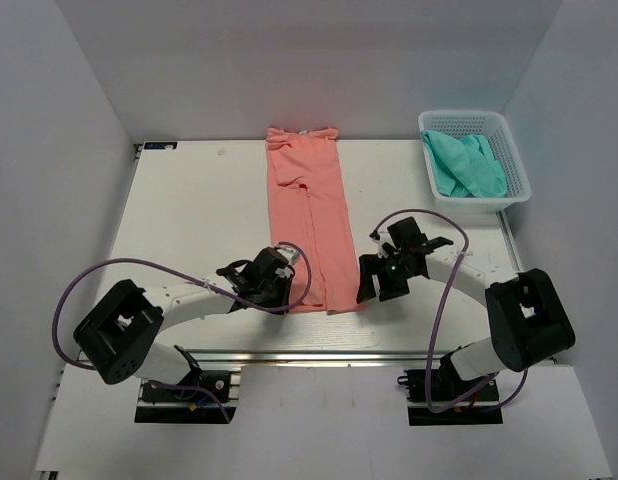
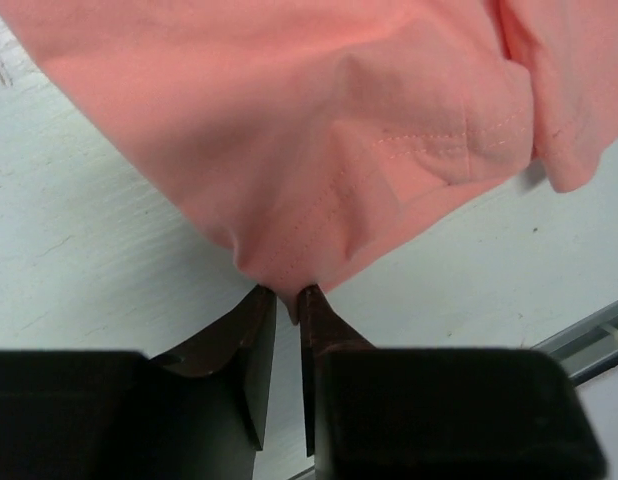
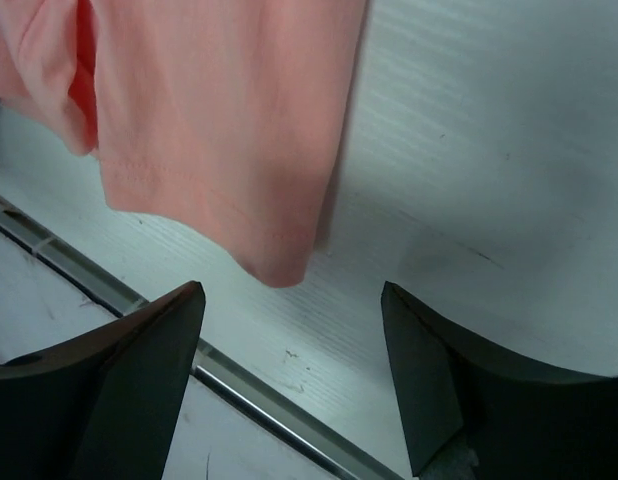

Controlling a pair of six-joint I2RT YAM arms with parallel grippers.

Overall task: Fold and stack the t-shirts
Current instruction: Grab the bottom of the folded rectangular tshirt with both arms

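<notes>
The salmon-pink t-shirt (image 1: 311,215) lies folded into a long narrow strip down the table's middle, collar end far. My left gripper (image 1: 282,281) is shut on its near left hem corner (image 2: 289,270), the fabric pinched between the tips. My right gripper (image 1: 373,282) is open and empty, just right of the shirt's near right corner (image 3: 279,262), which lies on the table ahead of its jaws. The teal-green t-shirt (image 1: 469,165) sits crumpled in the basket at the far right.
The white lattice basket (image 1: 513,165) stands at the table's far right corner. The table's metal front rail (image 3: 279,405) runs just below the right gripper. Grey walls enclose the white table (image 1: 189,220).
</notes>
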